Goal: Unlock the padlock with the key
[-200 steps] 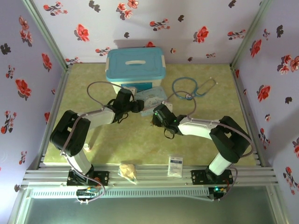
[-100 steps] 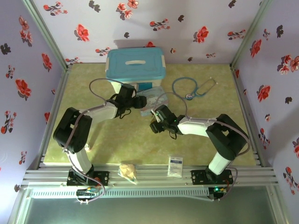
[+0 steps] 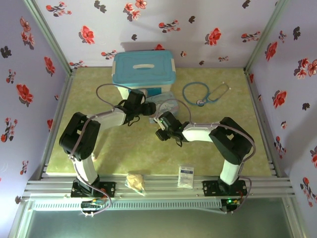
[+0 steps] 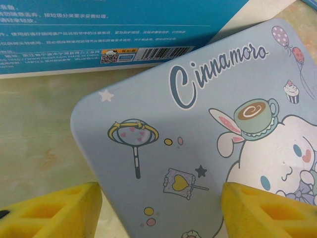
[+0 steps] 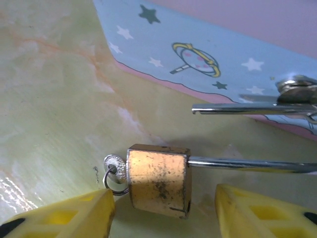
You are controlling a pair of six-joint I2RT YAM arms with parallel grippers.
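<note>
Right claw (image 5: 163, 198) is the nearer one: padlock (image 5: 158, 178) lies on its side on the bench (image 5: 49, 99), just ahead of the fingertips and in line with the gap; long axis runs across the gap; key (image 5: 114, 166) sits in the end by one finger, shackle (image 5: 247, 163) runs out past the other, along the tin (image 5: 208, 54) edge; jaws apart, wider than the lock body, pads clear of it, nothing held; shackle's free leg lies off the body, so I read the lock as sprung, not certain; to pick the lock up I'd close along its length, key end at risk of a knock; left claw (image 4: 161, 193) spread wide over the tin's corner, gripping nothing that I can see; can't tell if the pads touch the lid.
</note>
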